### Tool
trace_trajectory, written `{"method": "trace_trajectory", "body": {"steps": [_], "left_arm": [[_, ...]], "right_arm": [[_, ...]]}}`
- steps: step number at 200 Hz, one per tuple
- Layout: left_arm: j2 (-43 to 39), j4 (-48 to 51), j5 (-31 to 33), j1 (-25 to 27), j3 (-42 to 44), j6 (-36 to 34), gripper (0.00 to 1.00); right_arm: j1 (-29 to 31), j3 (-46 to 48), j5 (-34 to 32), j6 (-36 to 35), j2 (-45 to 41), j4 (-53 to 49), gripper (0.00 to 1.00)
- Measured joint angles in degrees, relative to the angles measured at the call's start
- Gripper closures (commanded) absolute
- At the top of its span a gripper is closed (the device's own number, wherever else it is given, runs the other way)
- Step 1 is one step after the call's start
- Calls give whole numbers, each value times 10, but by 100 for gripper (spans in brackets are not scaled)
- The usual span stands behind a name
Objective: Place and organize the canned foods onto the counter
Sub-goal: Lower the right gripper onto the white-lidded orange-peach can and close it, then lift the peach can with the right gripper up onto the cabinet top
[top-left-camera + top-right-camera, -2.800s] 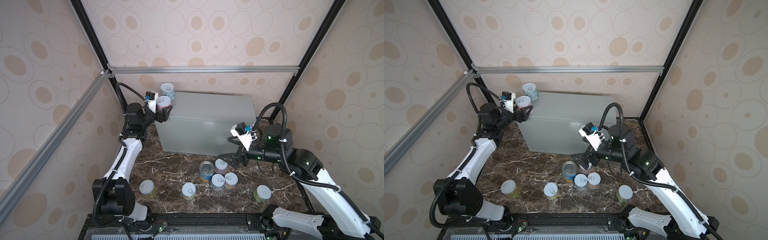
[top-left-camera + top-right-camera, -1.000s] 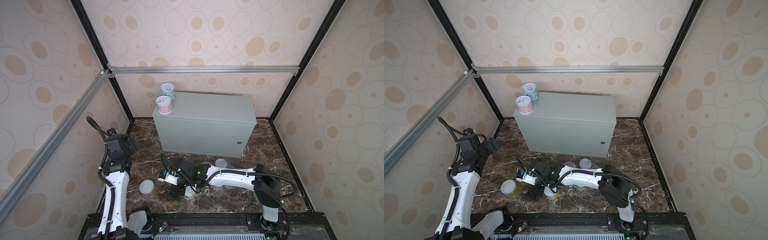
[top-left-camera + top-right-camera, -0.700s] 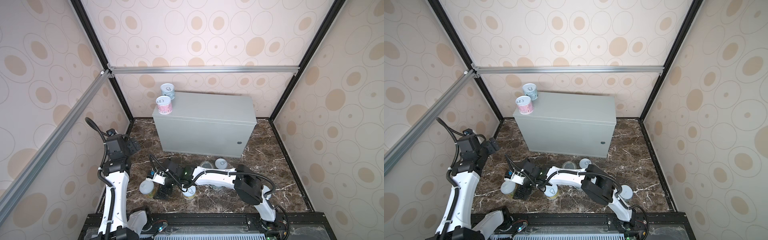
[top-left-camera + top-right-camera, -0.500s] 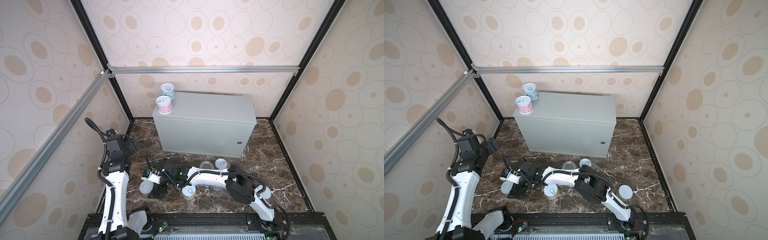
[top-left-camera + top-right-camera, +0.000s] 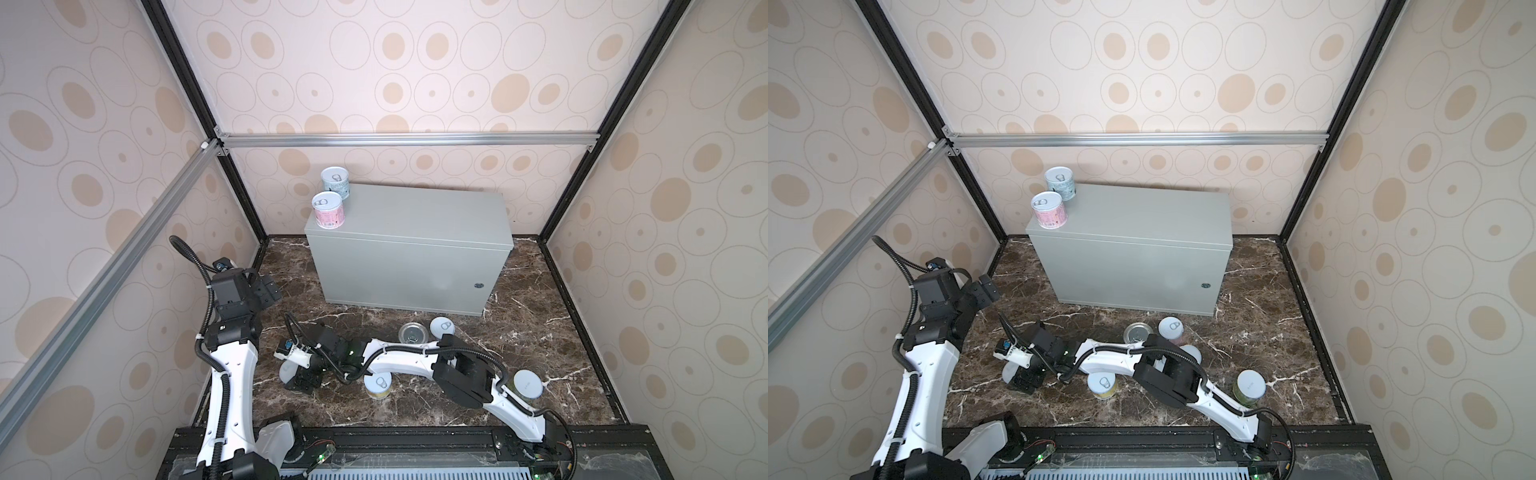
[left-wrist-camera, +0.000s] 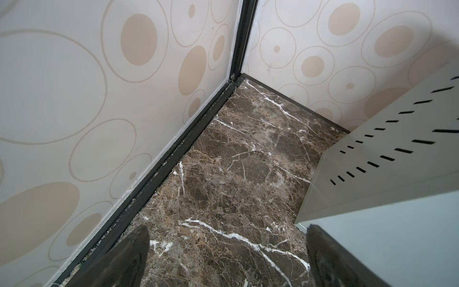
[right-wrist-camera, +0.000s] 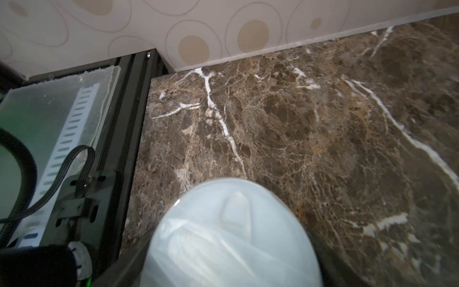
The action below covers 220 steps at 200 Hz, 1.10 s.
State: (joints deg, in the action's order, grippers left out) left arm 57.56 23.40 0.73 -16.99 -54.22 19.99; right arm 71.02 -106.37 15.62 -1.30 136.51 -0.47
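The counter (image 5: 409, 257) (image 5: 1133, 257) is a grey metal box at the back, and its vented side shows in the left wrist view (image 6: 387, 154). A teal can (image 5: 336, 183) and a pink can (image 5: 328, 211) stand on its left end. My right gripper (image 5: 297, 376) (image 5: 1021, 374) reaches across to the front left and is shut on a pale-lidded can (image 5: 286, 370) (image 7: 231, 236), its fingers against both sides. My left gripper (image 5: 266, 291) (image 6: 227, 248) hangs open and empty near the left wall.
On the brown marble stand a taller can with a bare metal top (image 5: 413, 333), a pale-lidded can (image 5: 442, 327) beside it, a yellow-labelled can (image 5: 377, 384) and a green-labelled can (image 5: 527, 384). My right arm lies low across the front. The black front rail (image 7: 134, 99) is close.
My right arm has swept left along the front to the far-left can and its jaws have narrowed onto it. The left arm has drawn back from the pink can to near the left wall and is open.
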Motion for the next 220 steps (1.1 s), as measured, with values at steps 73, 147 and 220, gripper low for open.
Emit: {"method": "trace_trajectory", "body": {"steps": [73,147,220], "left_arm": [[-18,-81,-145,0,48,9,2],[-29,-144,-290,31,50,-8,2],[-27,-152,-344,43,-12,-23,2]], "right_arm": [[-38,216,-44,24,-158,22,37],[-71,120,-76,30,-321,-187,40],[-153,-212,-130,23,-342,-422,39]]}}
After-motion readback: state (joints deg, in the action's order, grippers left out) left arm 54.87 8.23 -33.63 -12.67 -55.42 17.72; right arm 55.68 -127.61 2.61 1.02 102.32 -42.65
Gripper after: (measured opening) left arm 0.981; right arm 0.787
